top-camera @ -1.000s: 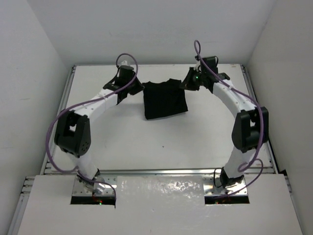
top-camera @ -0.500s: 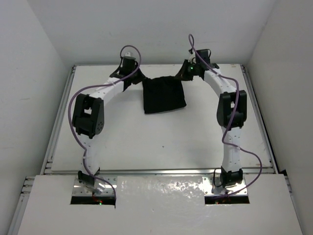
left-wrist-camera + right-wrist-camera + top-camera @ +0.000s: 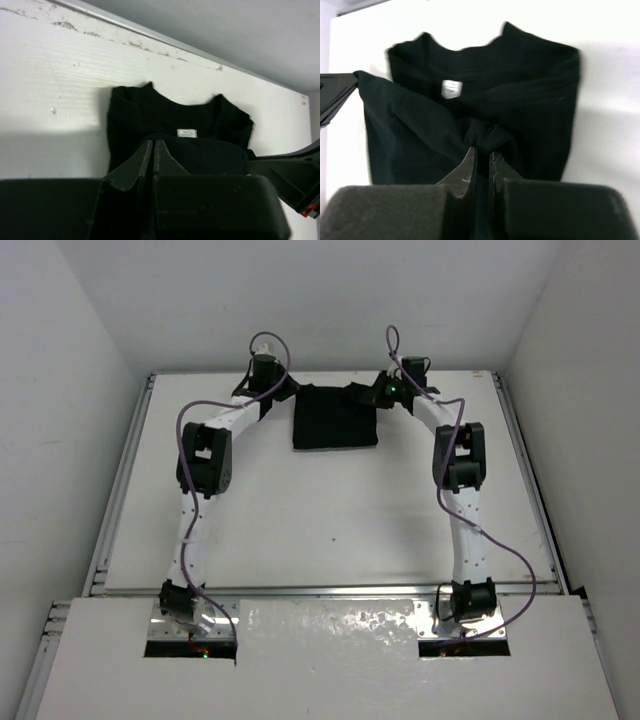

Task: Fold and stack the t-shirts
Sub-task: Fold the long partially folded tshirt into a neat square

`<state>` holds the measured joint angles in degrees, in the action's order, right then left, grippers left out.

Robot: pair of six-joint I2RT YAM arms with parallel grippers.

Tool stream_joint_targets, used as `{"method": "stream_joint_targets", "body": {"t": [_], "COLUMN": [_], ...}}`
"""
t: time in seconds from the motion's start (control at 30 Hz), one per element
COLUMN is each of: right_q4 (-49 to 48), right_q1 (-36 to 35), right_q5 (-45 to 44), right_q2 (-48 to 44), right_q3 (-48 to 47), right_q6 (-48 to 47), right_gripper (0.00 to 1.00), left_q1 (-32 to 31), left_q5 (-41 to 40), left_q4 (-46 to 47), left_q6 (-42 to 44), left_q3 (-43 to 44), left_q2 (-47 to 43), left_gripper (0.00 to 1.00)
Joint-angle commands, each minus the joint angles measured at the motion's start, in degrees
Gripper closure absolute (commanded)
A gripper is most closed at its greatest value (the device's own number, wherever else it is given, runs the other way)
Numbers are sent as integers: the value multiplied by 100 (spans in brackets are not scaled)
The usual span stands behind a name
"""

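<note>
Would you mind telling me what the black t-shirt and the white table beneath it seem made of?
Black cloth t-shirt: soft matte fabric, probably cotton; it bunches into folds and carries a white neck label. White table: perhaps painted board or laminate, faintly ribbed, scuffed along its far edge.

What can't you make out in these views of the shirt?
- Top view: how left gripper and right gripper grip; too small, black against the t-shirt.
- Left wrist: t-shirt's near edge, behind that gripper's body.
- Both wrist views: label print, too small.
</note>
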<state>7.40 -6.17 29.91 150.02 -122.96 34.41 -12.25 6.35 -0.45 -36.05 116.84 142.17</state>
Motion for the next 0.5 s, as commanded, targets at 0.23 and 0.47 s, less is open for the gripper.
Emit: {"method": "stream_joint_targets", "body": {"t": [0.23,0.47], "right_q4": [-705,-871], "right_q1": [55,-42], "right_q5": [-670,-688], "right_q2": [46,-1359], "right_q3": [-826,191], "right_q6": [-356,-690], "right_gripper": [57,22], "left_q1": [82,65], "left_q5": [261,-37], "left_q4": [791,318], "left_q6": [36,405], "left_q3": [1114,430], "left_q2": [637,-565], "left_gripper": [31,26]}}
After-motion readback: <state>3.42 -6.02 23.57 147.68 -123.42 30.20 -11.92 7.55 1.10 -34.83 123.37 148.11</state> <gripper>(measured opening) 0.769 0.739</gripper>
